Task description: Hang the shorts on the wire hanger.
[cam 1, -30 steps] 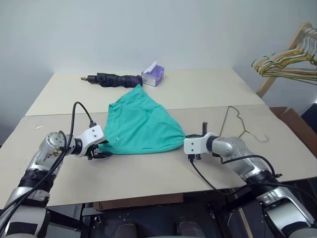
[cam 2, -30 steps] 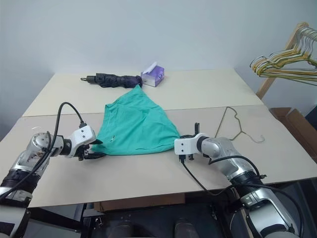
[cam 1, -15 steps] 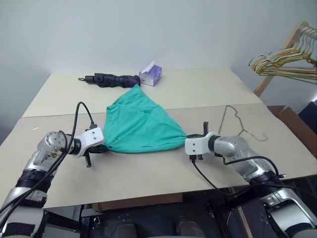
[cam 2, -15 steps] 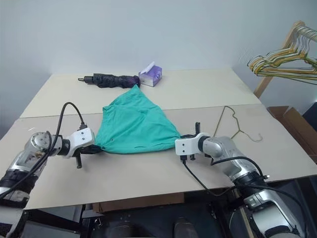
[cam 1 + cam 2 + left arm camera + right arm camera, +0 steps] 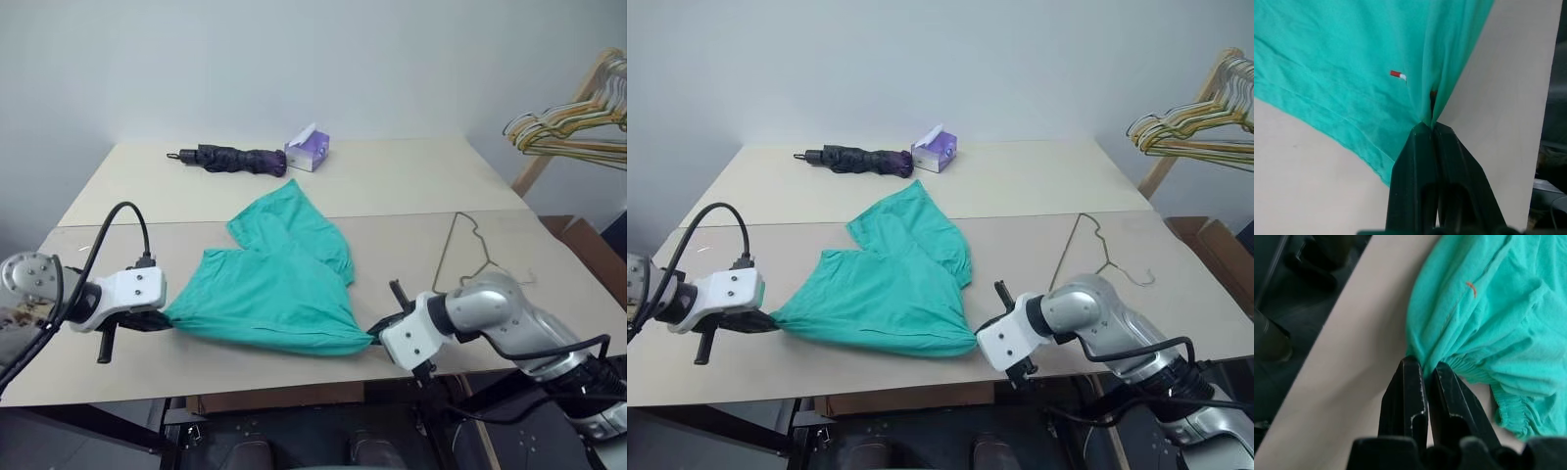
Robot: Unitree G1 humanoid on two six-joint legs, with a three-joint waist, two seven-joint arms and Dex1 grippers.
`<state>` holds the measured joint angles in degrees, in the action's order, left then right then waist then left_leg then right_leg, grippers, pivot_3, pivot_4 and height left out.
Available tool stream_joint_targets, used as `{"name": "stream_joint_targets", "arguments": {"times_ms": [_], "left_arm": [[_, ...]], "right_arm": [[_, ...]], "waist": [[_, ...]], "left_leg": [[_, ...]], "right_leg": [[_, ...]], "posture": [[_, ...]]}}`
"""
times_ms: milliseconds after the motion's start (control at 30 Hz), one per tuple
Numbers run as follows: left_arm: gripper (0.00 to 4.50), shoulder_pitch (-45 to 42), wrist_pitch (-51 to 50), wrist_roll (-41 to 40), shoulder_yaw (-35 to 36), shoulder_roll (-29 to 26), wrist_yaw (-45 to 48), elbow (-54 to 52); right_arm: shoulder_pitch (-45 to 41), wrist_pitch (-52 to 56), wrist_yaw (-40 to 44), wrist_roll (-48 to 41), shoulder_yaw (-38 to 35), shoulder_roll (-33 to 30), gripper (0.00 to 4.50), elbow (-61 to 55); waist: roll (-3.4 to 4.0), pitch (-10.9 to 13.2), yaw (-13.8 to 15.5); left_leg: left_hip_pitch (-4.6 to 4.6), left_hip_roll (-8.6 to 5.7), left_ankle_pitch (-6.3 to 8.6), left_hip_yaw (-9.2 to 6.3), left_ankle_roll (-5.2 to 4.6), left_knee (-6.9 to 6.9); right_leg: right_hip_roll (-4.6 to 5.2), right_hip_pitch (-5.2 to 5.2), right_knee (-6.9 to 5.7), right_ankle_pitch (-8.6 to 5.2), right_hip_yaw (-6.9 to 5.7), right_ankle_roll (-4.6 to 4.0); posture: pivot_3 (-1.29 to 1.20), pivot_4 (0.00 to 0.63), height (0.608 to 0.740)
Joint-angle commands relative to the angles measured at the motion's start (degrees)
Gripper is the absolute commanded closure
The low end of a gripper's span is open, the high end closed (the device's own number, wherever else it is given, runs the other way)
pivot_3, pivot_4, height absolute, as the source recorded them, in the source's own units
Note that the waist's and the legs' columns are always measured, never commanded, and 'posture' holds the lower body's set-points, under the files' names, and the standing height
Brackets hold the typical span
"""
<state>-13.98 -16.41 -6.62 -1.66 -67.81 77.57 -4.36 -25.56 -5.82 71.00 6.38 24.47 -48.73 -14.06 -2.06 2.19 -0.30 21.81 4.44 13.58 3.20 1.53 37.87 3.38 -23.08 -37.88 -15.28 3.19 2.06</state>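
The teal-green shorts (image 5: pixel 279 289) are stretched between my two grippers above the near part of the table, their far legs still trailing on it. My left gripper (image 5: pixel 162 319) is shut on the cloth's left corner, pinched between its black fingers (image 5: pixel 1422 147). On the right corner, my right gripper (image 5: pixel 375 335) is shut beside the gathered waistband (image 5: pixel 1508 404). The wire hanger (image 5: pixel 468 253), thin grey metal, lies flat on the table to the right of the shorts, beyond my right arm.
A dark folded umbrella (image 5: pixel 230 158) and a purple tissue box (image 5: pixel 311 148) lie at the table's far side. A bunch of yellow and green hangers (image 5: pixel 573 122) hangs on a wooden rack at the right. A seam (image 5: pixel 411 215) joins the two tabletops.
My left gripper closed on the shorts' left corner. Both grippers pulled back toward the near edge and rose, dragging the shorts nearer and stretching them out. The camera view also shifted.
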Motion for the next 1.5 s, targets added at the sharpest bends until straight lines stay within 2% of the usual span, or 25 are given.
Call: {"name": "stream_joint_targets", "arguments": {"times_ms": [33,100,167,233,300,333,367,400,500,633,767,800,933,1033,1167,1333,1500], "left_arm": [[4.46,-16.1,2.8,6.3,-2.3,8.9,-12.5,8.6],[4.46,-25.5,3.6,11.8,-4.2,13.8,-20.9,16.6],[4.46,-39.9,4.8,17.1,-3.0,21.0,-40.4,29.2],[4.46,-50.7,8.8,17.7,0.6,25.6,-54.9,38.0],[4.46,-57.0,13.4,13.8,5.9,27.7,-61.3,41.2],[4.46,-59.1,15.2,11.9,8.3,27.9,-62.7,41.4],[4.46,-59.9,16.4,10.7,9.7,27.3,-62.5,40.9],[4.46,-59.9,17.2,10.0,10.2,26.6,-61.4,40.1],[4.46,-55.1,16.9,6.8,10.3,22.9,-51.8,34.7],[4.46,-41.4,15.6,1.2,9.9,17.2,-37.0,24.3],[4.46,-19.9,13.5,-2.3,7.5,8.1,-19.2,12.8],[4.46,-14.3,12.7,-2.7,6.7,6.1,-16.1,10.3],[4.46,1.3,9.1,1.7,3.0,2.6,-13.6,3.9],[4.46,8.8,6.9,3.6,1.0,0.9,-11.9,-0.5],[4.46,14.4,4.1,5.6,0.5,-1.7,-10.5,-4.2],[4.46,20.1,0.8,4.6,3.1,-5.8,-7.5,-9.7],[4.46,21.3,0.0,3.6,4.0,-5.4,-7.8,-12.4]], "right_arm": [[-13.0,9.2,-4.1,0.3,-4.1,5.8,4.50,9.7],[-20.6,13.0,-11.0,4.8,-4.4,10.0,4.50,18.2],[-32.8,14.7,-30.0,14.4,-4.1,14.2,4.50,33.6],[-42.6,12.8,-49.2,21.7,-4.2,16.4,4.50,46.3],[-48.8,11.0,-61.5,22.1,-7.5,17.7,4.50,52.0],[-50.7,9.2,-66.5,23.6,-7.9,17.0,4.50,53.0],[-51.2,7.2,-68.7,23.9,-8.3,16.4,4.50,52.8],[-51.3,5.6,-70.0,24.1,-8.5,15.9,4.50,52.6],[-47.6,2.9,-67.9,23.5,-8.5,14.8,4.50,48.1],[-38.8,-3.5,-60.9,24.6,-5.1,12.6,4.50,41.6],[-27.4,-12.1,-49.0,25.0,1.5,9.6,4.50,34.8],[-25.0,-16.0,-47.0,26.5,4.0,8.3,4.50,33.7],[-16.4,-19.2,-37.4,26.4,9.0,8.0,4.50,30.3],[-12.9,-21.1,-33.7,26.6,10.4,7.8,4.50,28.5],[-11.4,-22.2,-31.0,27.6,9.7,6.2,4.50,26.6],[-10.1,-23.1,-26.7,26.2,8.8,3.3,4.50,24.2],[-7.7,-20.9,-21.3,21.0,7.0,2.5,4.50,20.7]], "waist": [[-0.01,0.0,0.5],[-0.04,0.0,1.0],[-0.07,0.0,1.1],[-0.18,0.0,1.3],[-0.20,0.0,1.4],[-0.22,-0.1,1.2],[-0.21,-0.1,1.1],[-0.14,-0.1,0.8],[-0.11,-0.2,-0.3],[-0.10,-0.2,-1.6],[-0.07,-0.2,-2.9],[-0.07,-0.2,-3.1],[-0.06,-0.1,-3.1],[-0.06,-0.1,-2.4],[-0.08,-0.1,-1.4],[-0.09,-0.1,-0.3],[-0.09,-0.1,0.1]], "left_leg": [[-0.12,-0.01,-0.01,-0.02,0.00,0.07],[-0.21,-0.01,-0.03,-0.07,0.00,0.10],[0.00,-0.02,-0.03,-0.08,0.00,0.10],[0.32,-0.05,-0.07,-0.11,0.06,0.13],[1.25,-0.08,-0.22,-0.12,0.33,0.13],[1.70,-0.08,-0.49,-0.12,0.79,0.06],[2.12,-0.10,-0.58,-0.11,1.02,-0.13],[2.12,-0.10,-0.55,-0.10,1.06,-0.16],[1.88,-0.20,-0.44,-0.09,1.12,-0.71],[1.78,-0.24,-0.45,-0.13,1.11,-0.91],[1.76,-0.24,-0.52,-0.18,1.06,-0.51],[1.58,-0.24,-0.33,-0.09,0.73,-0.52],[0.94,-0.23,-0.22,-0.10,0.53,-0.39],[0.42,-0.19,-0.22,-0.11,0.50,-0.24],[0.30,-0.14,-0.18,-0.11,0.44,-0.15],[0.41,-0.13,-0.10,-0.05,0.32,-0.13],[0.34,-0.13,-0.09,-0.03,0.30,-0.10]], "right_leg": [[-0.02,0.12,-0.04,0.02,-0.01,-0.01],[-0.08,0.24,-0.06,0.16,-0.02,-0.18],[-0.09,0.07,-0.04,0.17,-0.02,-0.19],[-0.06,-0.25,-0.11,0.23,-0.04,-0.20],[0.06,-1.30,-0.20,0.25,-0.02,-0.21],[0.06,-1.73,-0.32,0.27,-0.02,-0.21],[0.10,-2.21,-0.27,0.27,0.03,-0.21],[0.10,-2.24,-0.27,0.27,0.04,-0.21],[0.15,-2.22,-0.05,0.26,0.03,-0.20],[0.15,-2.03,0.31,0.23,0.03,-0.15],[0.12,-1.97,0.01,0.23,0.09,-0.15],[0.11,-1.91,-0.08,0.23,0.23,-0.14],[0.07,-1.37,-0.15,0.19,0.25,-0.14],[0.03,-0.83,-0.24,0.20,0.23,-0.17],[0.00,-0.67,-0.22,0.19,0.22,-0.17],[-0.01,-0.79,-0.20,0.17,0.24,-0.20],[-0.01,-0.71,-0.20,0.16,0.24,-0.21]], "posture": [[0.07,0.000,0.740],[0.08,0.000,0.740],[0.07,0.000,0.740],[0.07,0.000,0.740],[0.07,0.000,0.740],[0.06,0.000,0.740],[0.06,0.000,0.740],[0.06,0.000,0.740],[0.06,0.000,0.740],[0.07,0.000,0.740],[0.08,0.000,0.740],[0.09,0.000,0.740],[0.10,0.000,0.740],[0.10,0.000,0.740],[0.10,0.000,0.740],[0.09,0.000,0.740],[0.08,0.000,0.740]]}}
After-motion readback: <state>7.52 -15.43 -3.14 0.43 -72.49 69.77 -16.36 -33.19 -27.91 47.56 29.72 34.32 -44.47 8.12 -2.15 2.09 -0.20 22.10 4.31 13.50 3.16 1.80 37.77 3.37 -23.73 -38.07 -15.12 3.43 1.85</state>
